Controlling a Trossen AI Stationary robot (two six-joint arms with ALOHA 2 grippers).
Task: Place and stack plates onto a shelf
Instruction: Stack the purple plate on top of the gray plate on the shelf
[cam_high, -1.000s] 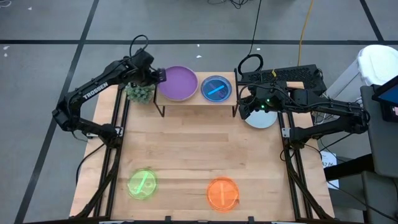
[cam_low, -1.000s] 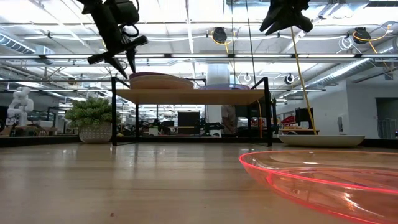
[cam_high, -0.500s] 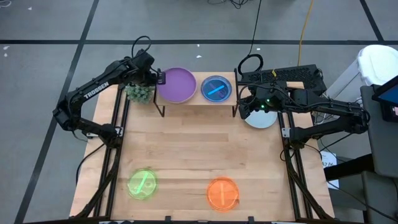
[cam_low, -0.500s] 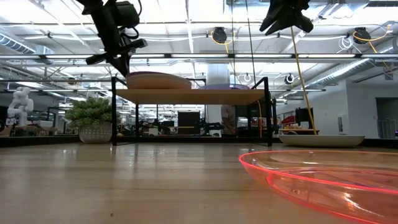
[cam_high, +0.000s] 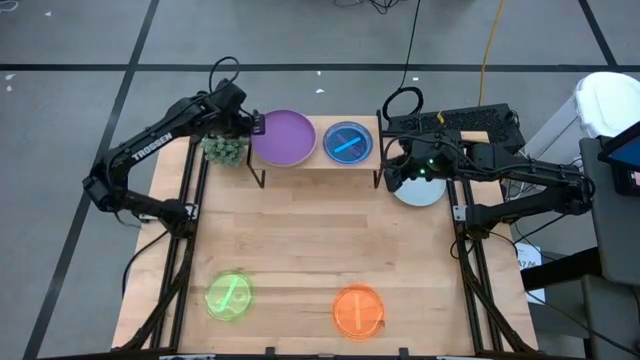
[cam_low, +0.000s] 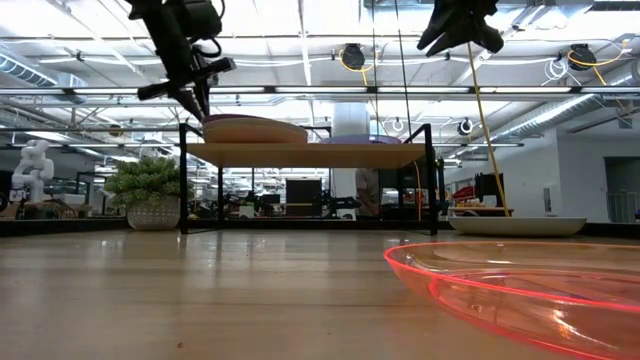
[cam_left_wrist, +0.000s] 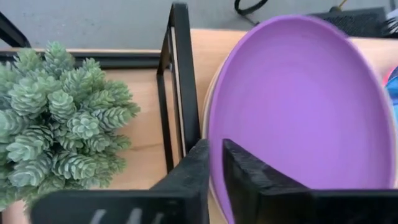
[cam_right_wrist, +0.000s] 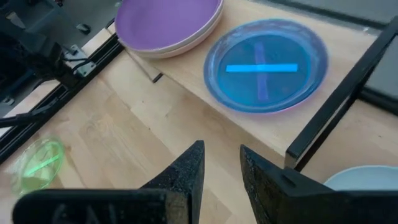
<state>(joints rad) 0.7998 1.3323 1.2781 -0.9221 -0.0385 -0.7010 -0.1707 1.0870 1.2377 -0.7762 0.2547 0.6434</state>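
Purple plate (cam_high: 284, 136) lies on the shelf (cam_high: 315, 158), on the end nearest the potted plant (cam_high: 226, 149), with a paler plate rim (cam_left_wrist: 208, 118) showing just under it in the left wrist view, so it tops a stack. Blue translucent plate (cam_high: 348, 141) sits on the same shelf just beside the purple plate, on the side away from the potted plant, not overlapping it. Left pincer (cam_high: 256, 124) is at the purple plate's rim on the potted-plant side; in the left wrist view its fingers (cam_left_wrist: 249, 174) are nearly together, a narrow gap between them, one finger lying over the plate's edge. Cannot tell whether it actually pinches the rim. Right pincer (cam_high: 397, 172) hangs above the bench (cam_high: 320, 250) just off the shelf's far end from the purple plate, over a grey-blue plate (cam_high: 420, 190) that lies on the bench; its fingers (cam_right_wrist: 186, 171) stand slightly apart with nothing between them. Green translucent plate (cam_high: 230, 296) and orange translucent plate (cam_high: 358, 311) rest on the bench well apart from the shelf, at the opposite edge.
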